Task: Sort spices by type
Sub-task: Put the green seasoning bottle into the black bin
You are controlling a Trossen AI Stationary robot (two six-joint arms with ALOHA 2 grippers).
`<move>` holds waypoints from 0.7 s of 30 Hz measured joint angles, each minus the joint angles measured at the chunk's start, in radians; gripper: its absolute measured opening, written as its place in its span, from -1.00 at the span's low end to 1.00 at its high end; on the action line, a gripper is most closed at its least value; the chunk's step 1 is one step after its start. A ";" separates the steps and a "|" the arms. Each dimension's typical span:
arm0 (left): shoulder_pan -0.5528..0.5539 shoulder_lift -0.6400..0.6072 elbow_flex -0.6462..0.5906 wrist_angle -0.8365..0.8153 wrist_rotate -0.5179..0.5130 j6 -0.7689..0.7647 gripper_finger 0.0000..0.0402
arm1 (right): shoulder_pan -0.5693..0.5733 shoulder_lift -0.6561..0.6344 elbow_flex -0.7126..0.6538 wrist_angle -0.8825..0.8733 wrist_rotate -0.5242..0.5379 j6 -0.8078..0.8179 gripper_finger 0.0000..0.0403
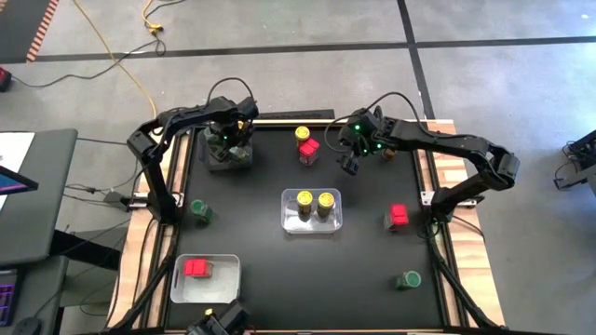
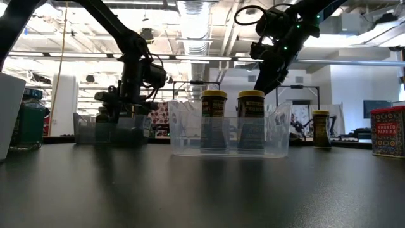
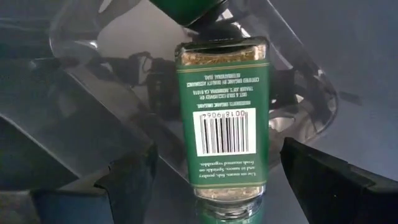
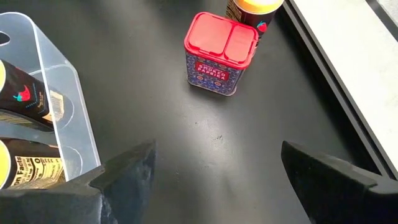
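A dark-green-labelled spice jar (image 3: 222, 118) lies on its side in a clear bin (image 1: 226, 158) at the table's far left. My left gripper (image 3: 216, 152) points down over it, open. Its fingers stand on either side of the jar with a gap on each side. Another green lid (image 3: 189, 9) shows just beyond the jar. My right gripper (image 4: 217, 149) hangs open and slanted above bare table. A red-topped jar (image 4: 219, 55) and a yellow-lidded jar (image 1: 303, 133) stand ahead of it. The middle bin (image 1: 335, 216) holds two yellow-lidded jars (image 1: 304, 200).
A near-left bin (image 1: 223, 279) holds one red-topped jar (image 1: 196, 269). Loose on the table stand a green-lidded jar (image 1: 200, 211) at the left, another (image 1: 408, 279) at the near right, and a red-topped jar (image 1: 399, 216) at the right.
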 joint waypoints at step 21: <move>-0.015 0.047 0.001 0.008 0.013 -0.009 0.22 | 0.000 0.000 0.000 0.003 0.000 -0.013 0.84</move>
